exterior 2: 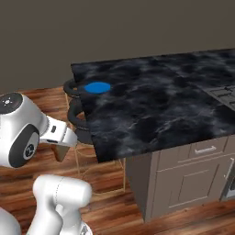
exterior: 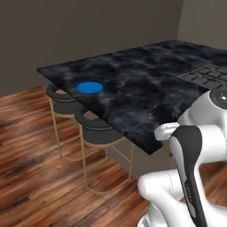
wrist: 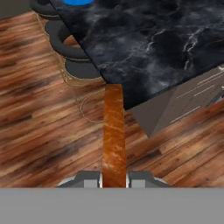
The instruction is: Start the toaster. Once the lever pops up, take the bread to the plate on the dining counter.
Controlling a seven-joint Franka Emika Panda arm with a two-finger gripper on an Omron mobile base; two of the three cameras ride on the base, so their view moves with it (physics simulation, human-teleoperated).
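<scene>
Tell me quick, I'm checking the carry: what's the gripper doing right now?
Gripper: shut on the bread, which sticks out edge-on between its fingertips.

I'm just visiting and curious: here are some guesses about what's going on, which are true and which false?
1. The bread is clamped edge-on in the gripper. True.
2. The plate already has toast on it. False: the blue plate is bare.
3. The plate sits near the edge of the dining counter, above the stools. True.
4. The plate is red. False: it is bright blue.
5. The floor is wood planks. True.
</scene>
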